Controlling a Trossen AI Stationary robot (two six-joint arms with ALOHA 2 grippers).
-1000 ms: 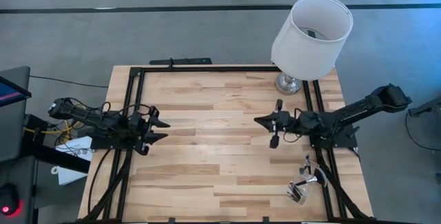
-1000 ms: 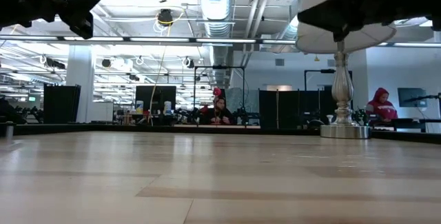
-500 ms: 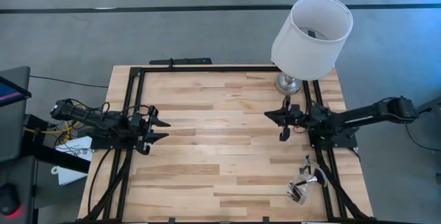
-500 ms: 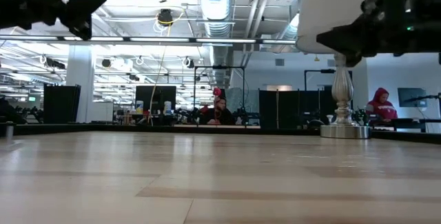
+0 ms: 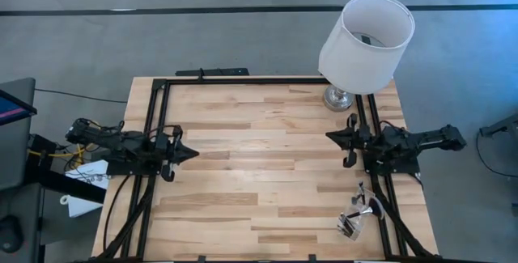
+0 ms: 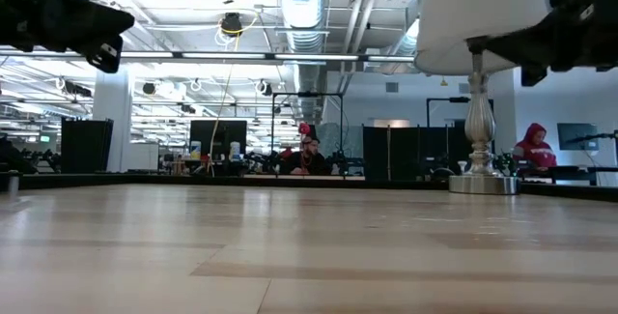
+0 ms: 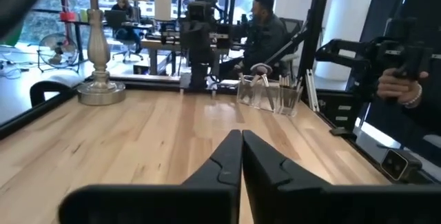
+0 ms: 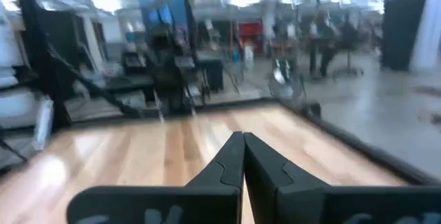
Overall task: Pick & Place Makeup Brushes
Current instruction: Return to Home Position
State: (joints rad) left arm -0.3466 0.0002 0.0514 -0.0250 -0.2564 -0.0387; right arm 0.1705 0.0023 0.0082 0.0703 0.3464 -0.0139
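Note:
The makeup brushes (image 7: 264, 85) stand upright in a clear holder (image 5: 354, 221) near the table's near right corner; the holder (image 7: 270, 96) also shows in the left wrist view. My left gripper (image 5: 196, 153) hovers level at the table's left edge, shut and empty, pointing toward the right; its closed fingers show as my left gripper (image 7: 241, 140) in its wrist view. My right gripper (image 5: 328, 136) hovers level at the right edge, shut and empty, far from the holder; the right wrist view shows my right gripper (image 8: 242, 138) closed over bare wood.
A white-shaded lamp (image 5: 366, 40) stands on a silver base (image 5: 338, 97) at the far right corner. A black frame (image 5: 243, 80) borders the table. A person's hand (image 7: 401, 86) shows beyond the near edge. The wooden tabletop (image 5: 259, 166) lies between the arms.
My left gripper has shut its fingers while staying at the left edge. My right gripper, shut throughout, has drawn back toward the table's right edge and sunk a little.

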